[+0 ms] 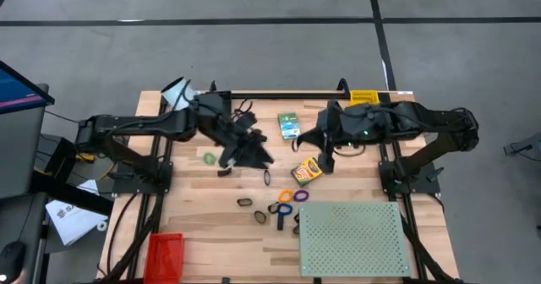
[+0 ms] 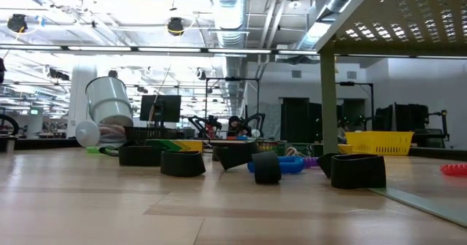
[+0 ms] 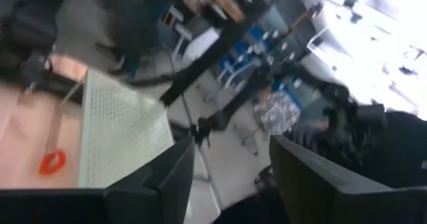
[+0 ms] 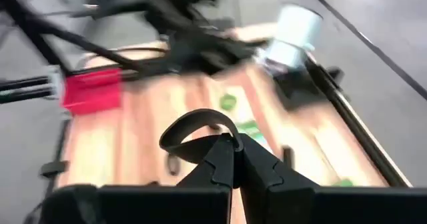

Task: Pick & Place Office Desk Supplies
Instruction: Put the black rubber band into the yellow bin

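Loops (image 1: 258, 216) of black band lie nearest the front edge of the table (image 1: 211, 233), mixed with thin orange (image 1: 286, 197), purple (image 1: 301, 196) and blue rings (image 1: 283, 210), just beside the pale green perforated board (image 1: 353, 237); a red bin (image 1: 164, 254) sits at the front left corner. Farther back, the yellow-orange crayon box (image 1: 307, 171) rests near the middle, and a green ring (image 1: 209, 158) lies to its left. Above that middle band both arms reach inward: the left gripper (image 3: 230, 177) hangs with its fingers spread apart and nothing between them, while the right gripper (image 4: 233, 147) is pinched closed on a black band (image 4: 193, 131), whose loop stands out past the fingertips. Beyond them a green box (image 1: 289, 125) lies near the back edge, and a white cylinder (image 1: 176, 91) stands at the back left corner.
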Motion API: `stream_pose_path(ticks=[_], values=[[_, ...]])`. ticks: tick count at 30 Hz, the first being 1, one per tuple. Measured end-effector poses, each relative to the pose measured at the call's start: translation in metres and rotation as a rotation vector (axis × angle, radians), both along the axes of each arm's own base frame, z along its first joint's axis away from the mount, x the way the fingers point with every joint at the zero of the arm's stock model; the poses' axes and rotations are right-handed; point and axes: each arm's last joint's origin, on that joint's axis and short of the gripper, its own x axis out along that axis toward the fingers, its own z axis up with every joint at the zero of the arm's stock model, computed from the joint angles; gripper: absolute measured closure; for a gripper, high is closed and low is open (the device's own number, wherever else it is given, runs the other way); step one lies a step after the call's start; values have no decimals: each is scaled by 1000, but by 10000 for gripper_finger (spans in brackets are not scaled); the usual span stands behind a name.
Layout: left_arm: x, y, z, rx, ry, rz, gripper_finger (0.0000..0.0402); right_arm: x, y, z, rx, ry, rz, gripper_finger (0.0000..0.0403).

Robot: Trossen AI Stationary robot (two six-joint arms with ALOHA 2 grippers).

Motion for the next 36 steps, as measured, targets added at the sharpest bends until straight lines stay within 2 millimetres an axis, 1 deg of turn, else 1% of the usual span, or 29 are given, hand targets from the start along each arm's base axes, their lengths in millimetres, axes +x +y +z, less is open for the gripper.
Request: stream_pose_path(ticks=[2, 4, 8, 12, 15, 20, 26, 32, 36], values=[[-10, -2, 4, 28, 9, 16, 205, -1, -13, -4, 4, 32, -96, 401], [-21, -4, 8, 61, 14, 47, 206, -1, -30, -9, 18, 81, -193, 402], [-39, -4, 16, 113, 26, 127, 219, -9, -73, -20, 59, 195, -400, 402], [-50, -4, 21, 136, 23, 180, 231, -20, -116, -35, 86, 348, -586, 402], [-53, -5, 23, 142, 13, 197, 238, -29, -147, -47, 117, 457, -711, 402], [-53, -10, 22, 147, 20, 192, 242, -45, -205, -71, 193, 614, -915, 403], [-53, -18, 22, 154, 19, 197, 243, -75, -269, -99, 294, 774, -1039, 403], [-53, -22, 23, 165, 2, 188, 243, -99, -317, -135, 427, 883, -1126, 403], [-53, -24, 24, 173, -11, 181, 243, -107, -334, -159, 505, 996, -1145, 403]])
